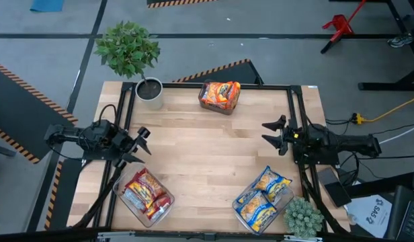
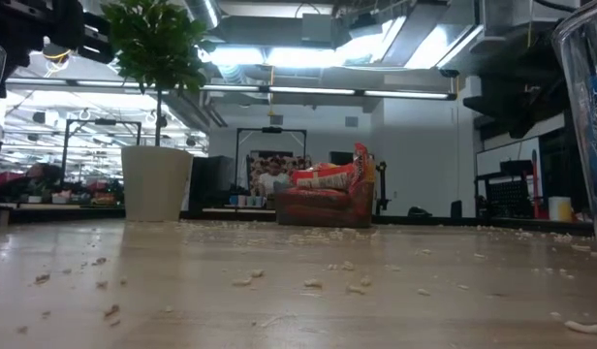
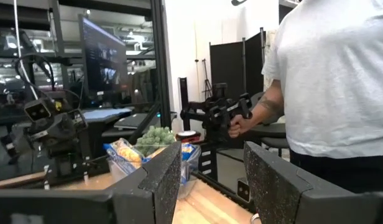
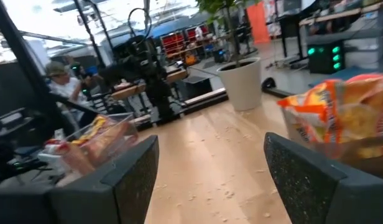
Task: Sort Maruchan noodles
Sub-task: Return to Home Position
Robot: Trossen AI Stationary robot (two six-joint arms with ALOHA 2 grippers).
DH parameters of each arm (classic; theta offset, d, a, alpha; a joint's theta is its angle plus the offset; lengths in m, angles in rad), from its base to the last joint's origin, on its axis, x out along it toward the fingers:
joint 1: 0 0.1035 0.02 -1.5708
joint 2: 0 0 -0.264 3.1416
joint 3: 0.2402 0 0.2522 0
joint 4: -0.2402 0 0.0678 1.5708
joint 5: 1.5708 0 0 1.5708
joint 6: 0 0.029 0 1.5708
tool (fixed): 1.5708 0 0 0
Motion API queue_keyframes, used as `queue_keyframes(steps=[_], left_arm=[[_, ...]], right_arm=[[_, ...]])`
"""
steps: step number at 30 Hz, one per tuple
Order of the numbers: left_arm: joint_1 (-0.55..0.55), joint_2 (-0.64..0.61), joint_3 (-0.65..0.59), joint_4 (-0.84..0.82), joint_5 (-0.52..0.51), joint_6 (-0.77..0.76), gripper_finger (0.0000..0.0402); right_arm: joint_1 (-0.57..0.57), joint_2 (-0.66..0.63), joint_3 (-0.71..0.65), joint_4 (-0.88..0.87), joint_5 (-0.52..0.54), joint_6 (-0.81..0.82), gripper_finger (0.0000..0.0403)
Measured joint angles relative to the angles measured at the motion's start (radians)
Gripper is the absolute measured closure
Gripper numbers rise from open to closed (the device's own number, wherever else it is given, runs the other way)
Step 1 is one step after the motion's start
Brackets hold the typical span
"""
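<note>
left claw (image 1: pixel 141 144) open, empty, near white pot (image 1: pixel 150 91); right claw (image 1: pixel 273 134) likewise, far across bench (image 1: pixel 207 151). noodle packets (image 1: pixel 220 94) probably light, crinkly, brittle: pinch mid-width gently.

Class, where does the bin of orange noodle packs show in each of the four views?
High view: the orange packs sit at the top edge of the table, midway along.
Low view: the orange packs are at picture centre, far across the table.
Left wrist view: not in it.
Right wrist view: the orange packs loom close.
Shared landmark: the white pot, near them in every view but the left wrist's.
</note>
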Motion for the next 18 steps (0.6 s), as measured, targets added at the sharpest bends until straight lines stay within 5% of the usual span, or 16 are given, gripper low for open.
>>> queue_keyframes(steps=[18], left_arm=[[0.004, 0.001, 0.0, -0.057, -0.094, 0.004, 0.0234]], right_arm=[[0.0, 0.0, 0.0, 0.003, -0.01, -0.014, 0.0123]])
